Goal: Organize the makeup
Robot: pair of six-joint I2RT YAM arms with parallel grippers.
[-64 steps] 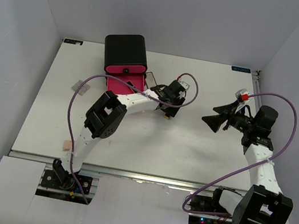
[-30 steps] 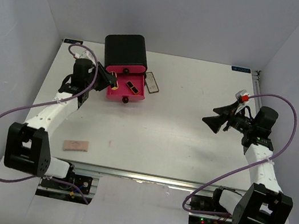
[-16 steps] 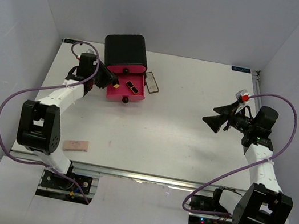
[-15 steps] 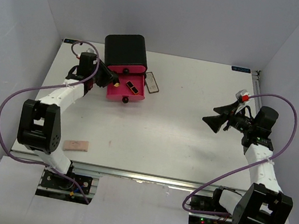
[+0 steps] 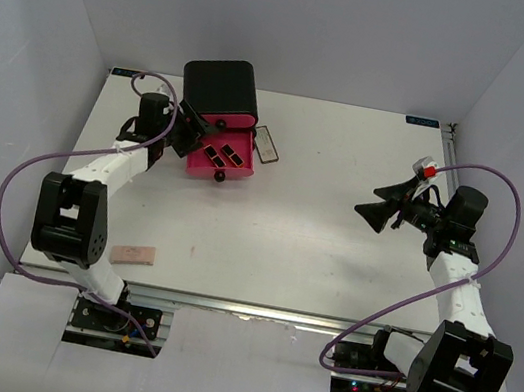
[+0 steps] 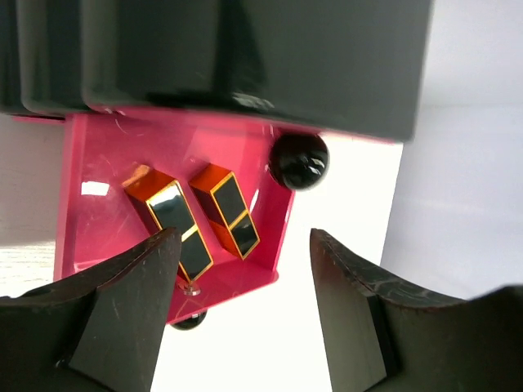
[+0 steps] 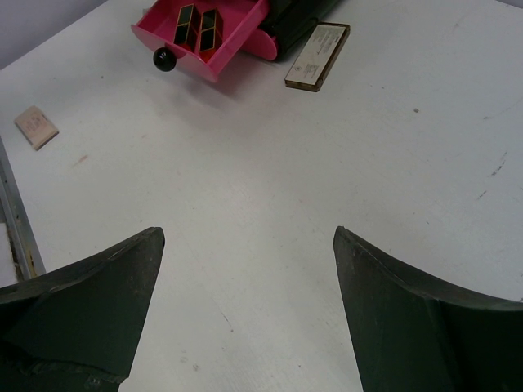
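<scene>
Now two lipstick tubes (image 6: 200, 216) lie in the pink drawer (image 6: 98, 155), one more than before. I see my left gripper (image 6: 241, 238) spread wide just by them, holding nothing; my right gripper (image 7: 245, 233) gapes too.

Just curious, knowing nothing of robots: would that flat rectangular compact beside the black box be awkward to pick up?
Probably awkward: the flat rectangular compact lies low on the white table, leaving little edge to pinch. It looks rigid, so pushed it would likely slide rather than roll.
</scene>
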